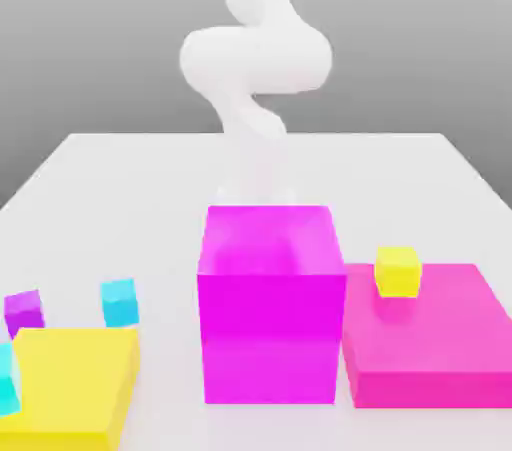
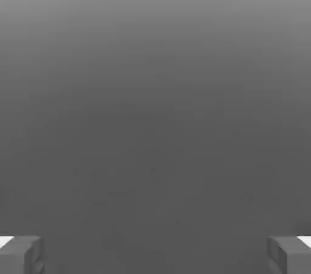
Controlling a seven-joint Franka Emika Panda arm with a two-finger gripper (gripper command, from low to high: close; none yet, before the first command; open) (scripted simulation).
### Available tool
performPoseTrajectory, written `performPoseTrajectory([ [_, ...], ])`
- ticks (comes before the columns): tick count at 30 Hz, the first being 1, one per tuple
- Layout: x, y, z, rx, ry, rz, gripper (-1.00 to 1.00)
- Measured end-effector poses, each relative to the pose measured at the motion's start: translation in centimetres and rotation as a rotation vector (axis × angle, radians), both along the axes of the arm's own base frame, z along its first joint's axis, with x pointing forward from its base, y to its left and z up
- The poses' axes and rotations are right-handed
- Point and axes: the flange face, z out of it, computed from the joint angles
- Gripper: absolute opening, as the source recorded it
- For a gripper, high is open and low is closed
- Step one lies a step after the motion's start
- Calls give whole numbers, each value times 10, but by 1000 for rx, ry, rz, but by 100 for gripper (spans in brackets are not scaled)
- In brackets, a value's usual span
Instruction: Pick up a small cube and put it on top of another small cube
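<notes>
White table point(image 1: 170, 199) bears everything. Cyan cube point(image 1: 120, 303) on it, behind yellow slab point(image 1: 75, 379), sides exposed enough to grip, probably why it suits lifting. Purple cube point(image 1: 24, 313) near, toward exterior view's left; bare top could serve as seat. Big magenta block point(image 1: 270, 304) near exterior view's middle, likely obstacle for low sweep. Claw point(image 2: 155, 256) spread wide, released, nothing grasped: ready to straddle cube.

Arm point(image 1: 256, 59): cut by the exterior view's top edge; lower end blurred, partly hidden behind magenta block point(image 1: 270, 304).
Cyan piece point(image 1: 7, 379): cut by the exterior view's left edge.
Pink slab point(image 1: 430, 339): right side cropped.
Jaws: cut off, hand view.
</notes>
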Motion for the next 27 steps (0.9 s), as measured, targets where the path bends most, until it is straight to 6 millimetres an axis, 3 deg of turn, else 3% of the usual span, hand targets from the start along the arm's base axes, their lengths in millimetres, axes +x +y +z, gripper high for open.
performPoseTrajectory([
  [4,31,-52,-99,75,135,-205,0],
  [9,26,-116,-224,180,291,-469,0],
  [13,-12,-159,-325,279,417,-700,0],
  [18,-97,-185,-451,430,586,-1024,0],
  [20,-113,-191,-478,455,604,-1084,0],
  [25,-115,-187,-521,453,614,-1083,0],
  [26,-115,-186,-528,453,614,-1083,-100],
  [27,-115,-186,-528,453,614,-1083,-100],
])
